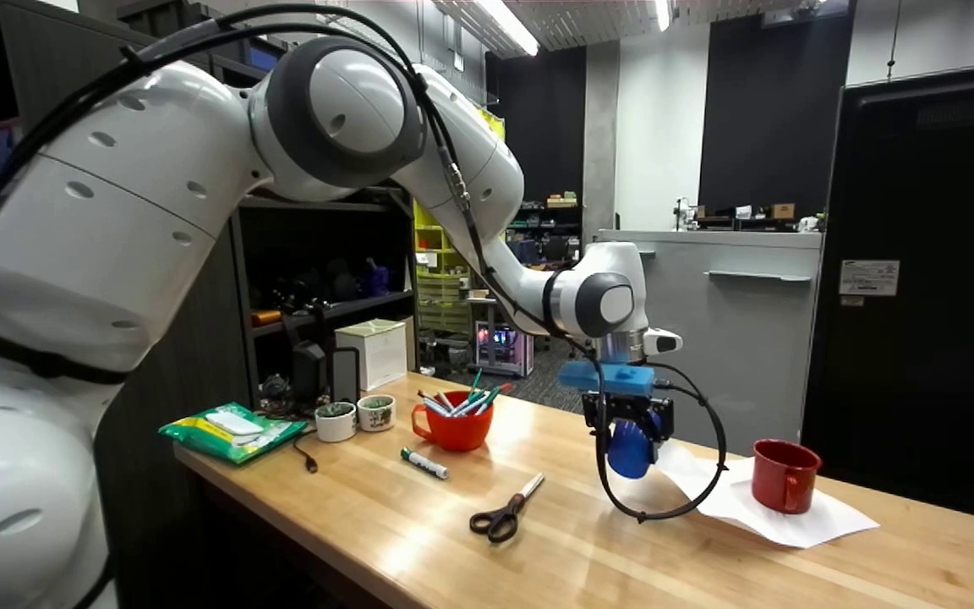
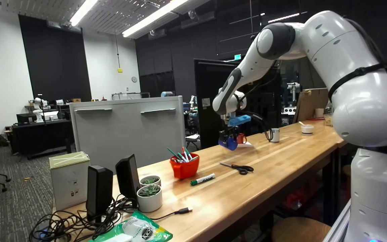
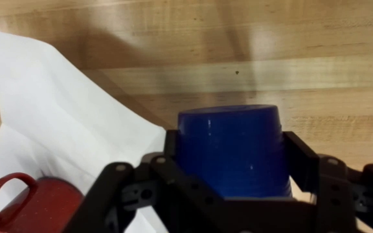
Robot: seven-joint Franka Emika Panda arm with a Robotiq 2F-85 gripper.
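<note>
End effector (image 3: 230, 142) clamps the blue cup (image 1: 629, 452), jaws parted to its width, holding it above the surface (image 1: 605, 562) near the white paper (image 3: 60, 97) that bears the red mug (image 1: 779, 478); grip and lift look done, cup not yet set down or released.

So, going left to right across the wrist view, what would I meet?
Red mug → one black finger → blue cup held in the end effector → the other black finger.
</note>
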